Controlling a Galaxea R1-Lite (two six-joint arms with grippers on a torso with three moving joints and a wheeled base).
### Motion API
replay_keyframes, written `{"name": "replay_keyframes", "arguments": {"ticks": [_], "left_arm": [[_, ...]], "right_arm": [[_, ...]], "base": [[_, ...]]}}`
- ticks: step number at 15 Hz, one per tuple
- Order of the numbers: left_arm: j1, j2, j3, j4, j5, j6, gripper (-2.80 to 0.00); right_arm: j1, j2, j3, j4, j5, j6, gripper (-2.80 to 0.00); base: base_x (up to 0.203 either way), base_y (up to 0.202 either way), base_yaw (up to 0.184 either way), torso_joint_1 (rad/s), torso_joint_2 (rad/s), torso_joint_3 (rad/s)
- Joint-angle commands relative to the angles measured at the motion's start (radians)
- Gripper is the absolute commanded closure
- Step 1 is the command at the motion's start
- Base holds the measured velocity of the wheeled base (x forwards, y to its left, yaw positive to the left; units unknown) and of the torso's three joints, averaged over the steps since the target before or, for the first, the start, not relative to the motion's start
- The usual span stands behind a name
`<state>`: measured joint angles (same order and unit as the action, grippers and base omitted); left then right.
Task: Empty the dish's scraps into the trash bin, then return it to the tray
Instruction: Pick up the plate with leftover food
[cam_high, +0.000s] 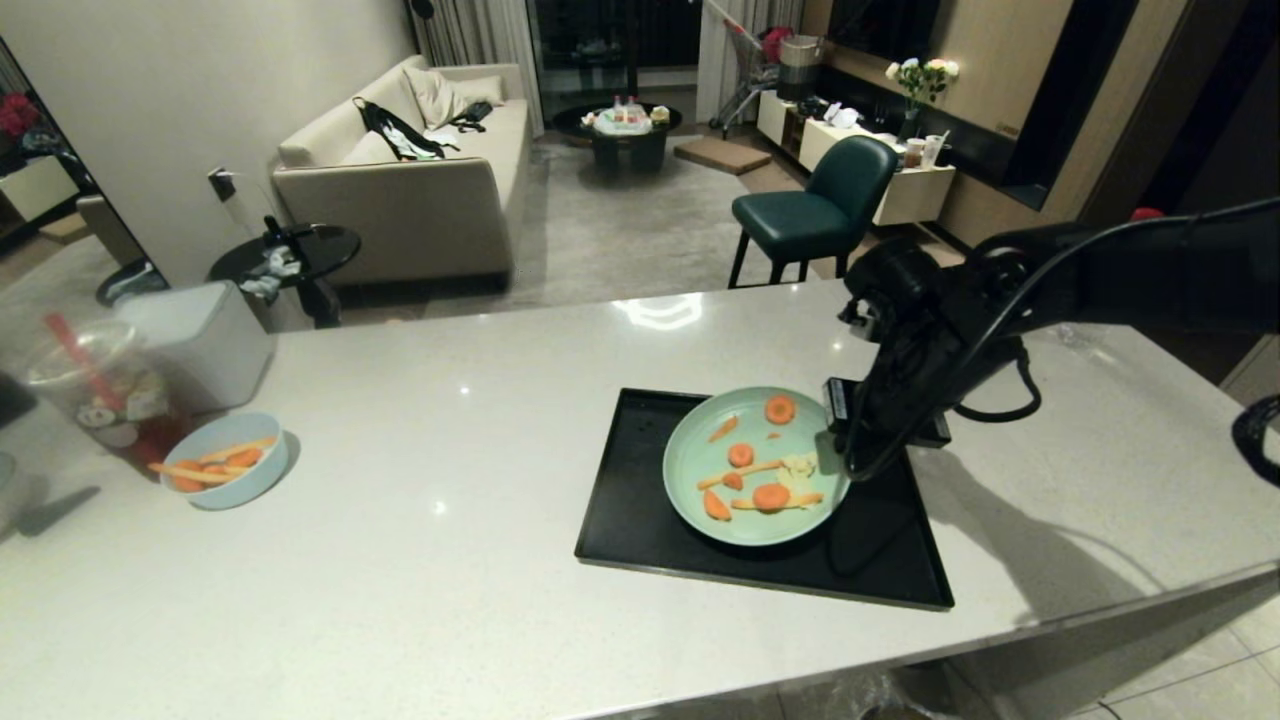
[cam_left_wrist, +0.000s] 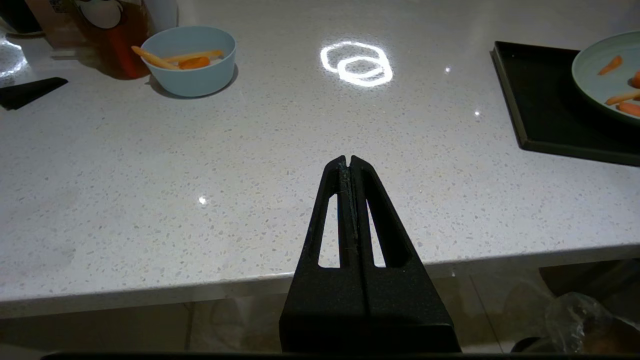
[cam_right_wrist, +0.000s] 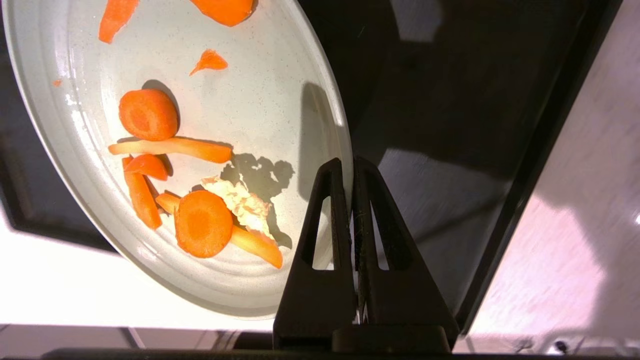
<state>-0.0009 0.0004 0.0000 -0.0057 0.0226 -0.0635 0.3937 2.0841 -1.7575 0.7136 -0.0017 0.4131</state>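
Head view: high, looks forward and down over counter (cam_high: 450, 420), room beyond. Left wrist view: low at near counter edge, faces across top, blue bowl (cam_left_wrist: 189, 60) far, tray (cam_left_wrist: 545, 110) corner at side. Right wrist view: very close, straight down on dish (cam_right_wrist: 165, 150) rim. All three share dish and tray; head and left wrist share bowl.

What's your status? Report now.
Right tool shut on dish rim. Left tool shut, parked. Scraps aboard, dish on tray. Nothing blocking.
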Motion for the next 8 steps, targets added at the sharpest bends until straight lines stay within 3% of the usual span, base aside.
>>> {"name": "replay_keyframes", "arguments": {"ticks": [1,8], "left_arm": [[0.0,0.001,0.0,0.0,0.0,-0.001,0.0],[0.0,0.001,0.0,0.0,0.0,-0.001,0.0]], "right_arm": [[0.021,-0.072,0.067,-0.014,0.0,0.022,0.0],[0.046,-0.311,0.414,-0.206,0.001,0.037,0.0]], "base": [[0.0,0.0,0.0,0.0,0.0,0.0],[0.0,0.0,0.0,0.0,0.0,0.0]]}}
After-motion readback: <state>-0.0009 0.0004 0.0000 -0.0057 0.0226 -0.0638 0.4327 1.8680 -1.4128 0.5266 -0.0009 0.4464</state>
